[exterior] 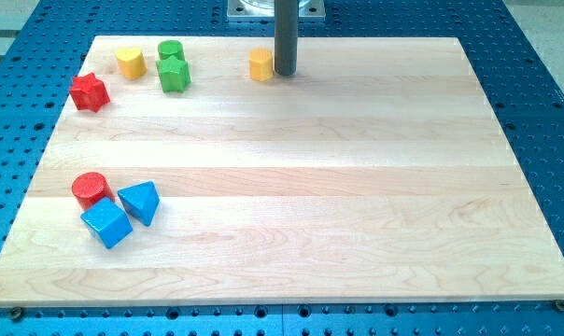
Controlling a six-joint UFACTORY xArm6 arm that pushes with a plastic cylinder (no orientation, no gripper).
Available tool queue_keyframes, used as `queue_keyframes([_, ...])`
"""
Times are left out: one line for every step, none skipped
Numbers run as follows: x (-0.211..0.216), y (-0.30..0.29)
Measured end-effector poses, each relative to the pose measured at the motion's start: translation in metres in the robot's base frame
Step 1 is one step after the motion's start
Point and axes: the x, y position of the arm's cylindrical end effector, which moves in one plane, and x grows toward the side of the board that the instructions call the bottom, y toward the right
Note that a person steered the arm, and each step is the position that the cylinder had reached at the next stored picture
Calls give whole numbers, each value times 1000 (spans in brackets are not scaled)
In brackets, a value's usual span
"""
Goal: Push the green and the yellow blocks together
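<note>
My tip (284, 73) rests on the board near the view's top centre, touching or nearly touching the right side of a yellow hexagonal block (260, 65). Further left, a green cylinder (170, 49) stands just above a green star-like block (174, 75), the two touching. A yellow heart-shaped block (129, 62) sits a little to the left of the green pair, with a small gap. The yellow hexagonal block is well apart from the green blocks, to their right.
A red star-like block (90, 91) lies at the upper left edge. At the lower left, a red cylinder (90, 189), a blue cube (106, 223) and a blue triangular block (140, 202) cluster together. The wooden board (310, 187) lies on a blue perforated table.
</note>
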Motion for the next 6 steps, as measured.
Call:
queue_keyframes([-43, -24])
queue_keyframes([-49, -79])
queue_keyframes([-56, -148])
queue_keyframes([-66, -209])
queue_keyframes([-28, -192])
queue_keyframes([25, -113])
